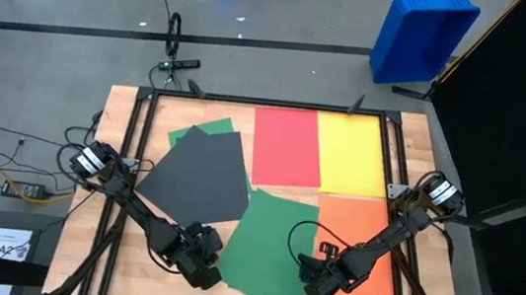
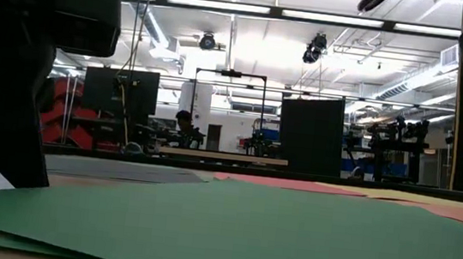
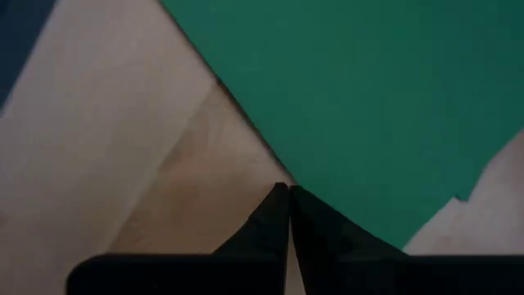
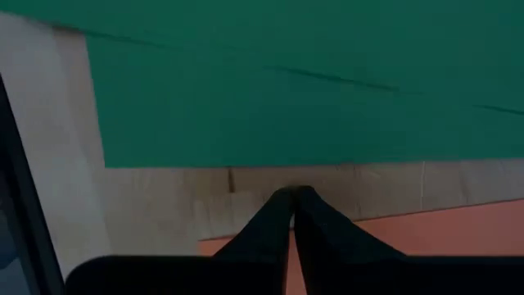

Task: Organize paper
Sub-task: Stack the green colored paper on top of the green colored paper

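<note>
- a blue bin stands on the floor beyond the table; its contents cannot be told.
- the paper lies flat on the table: red and yellow sheets side by side at the far edge, orange below yellow, dark grey over a green sheet, two more overlapping green ones tilted near the front.
- left gripper and right gripper hang at those green sheets' two sides, jaws pressed together, holding nothing.

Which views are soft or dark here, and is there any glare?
Low view: the ceiling strip lights blow out, the near large green paper sheets are blurred, and the dark arm is a silhouette. Left wrist view: the shut left gripper is soft over those green sheets. Right wrist view: the shut right gripper is equally soft. High view: evenly lit, no glare on the wooden table.
</note>
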Robot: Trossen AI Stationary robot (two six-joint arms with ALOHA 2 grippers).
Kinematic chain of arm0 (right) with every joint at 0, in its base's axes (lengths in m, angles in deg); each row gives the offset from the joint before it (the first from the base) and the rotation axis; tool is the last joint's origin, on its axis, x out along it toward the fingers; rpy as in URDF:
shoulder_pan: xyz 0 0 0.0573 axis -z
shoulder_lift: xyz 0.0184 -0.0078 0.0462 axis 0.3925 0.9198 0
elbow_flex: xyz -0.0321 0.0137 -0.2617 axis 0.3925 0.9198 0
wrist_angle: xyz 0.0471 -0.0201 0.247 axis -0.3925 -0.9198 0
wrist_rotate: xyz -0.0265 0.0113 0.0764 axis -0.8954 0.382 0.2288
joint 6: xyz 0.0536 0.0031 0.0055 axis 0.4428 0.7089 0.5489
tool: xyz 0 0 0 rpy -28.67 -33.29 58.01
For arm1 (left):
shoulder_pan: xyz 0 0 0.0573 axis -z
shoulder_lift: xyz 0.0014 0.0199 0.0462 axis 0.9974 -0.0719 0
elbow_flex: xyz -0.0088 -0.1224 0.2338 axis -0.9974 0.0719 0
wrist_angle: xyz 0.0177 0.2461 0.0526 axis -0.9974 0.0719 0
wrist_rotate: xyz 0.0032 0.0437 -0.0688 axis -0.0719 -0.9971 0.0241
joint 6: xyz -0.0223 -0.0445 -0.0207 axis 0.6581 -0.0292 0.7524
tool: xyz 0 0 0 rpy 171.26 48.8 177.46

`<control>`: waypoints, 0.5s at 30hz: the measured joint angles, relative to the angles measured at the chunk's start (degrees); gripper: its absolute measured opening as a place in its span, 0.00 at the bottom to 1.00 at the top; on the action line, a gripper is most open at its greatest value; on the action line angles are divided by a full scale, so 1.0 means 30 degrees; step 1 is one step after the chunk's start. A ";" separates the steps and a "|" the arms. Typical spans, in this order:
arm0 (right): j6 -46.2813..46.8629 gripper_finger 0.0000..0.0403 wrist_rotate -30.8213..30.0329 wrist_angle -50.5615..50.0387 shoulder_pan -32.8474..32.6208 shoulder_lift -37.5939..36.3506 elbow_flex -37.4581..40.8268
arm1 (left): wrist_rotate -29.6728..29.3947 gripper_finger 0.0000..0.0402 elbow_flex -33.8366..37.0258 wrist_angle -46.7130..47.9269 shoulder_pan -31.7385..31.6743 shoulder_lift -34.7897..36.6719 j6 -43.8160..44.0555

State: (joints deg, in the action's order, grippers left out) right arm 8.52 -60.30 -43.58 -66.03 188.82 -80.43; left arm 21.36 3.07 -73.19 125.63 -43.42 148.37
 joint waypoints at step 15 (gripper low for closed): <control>0.0122 0.00 0.0256 0.0763 0.0709 -0.0019 0.0054 | 0.1019 0.00 -0.0644 -0.1675 0.0022 -0.0329 -0.0262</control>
State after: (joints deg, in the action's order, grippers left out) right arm 8.88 -59.53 -41.29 -63.90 188.76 -80.27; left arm 24.42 1.14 -78.21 125.69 -44.41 147.59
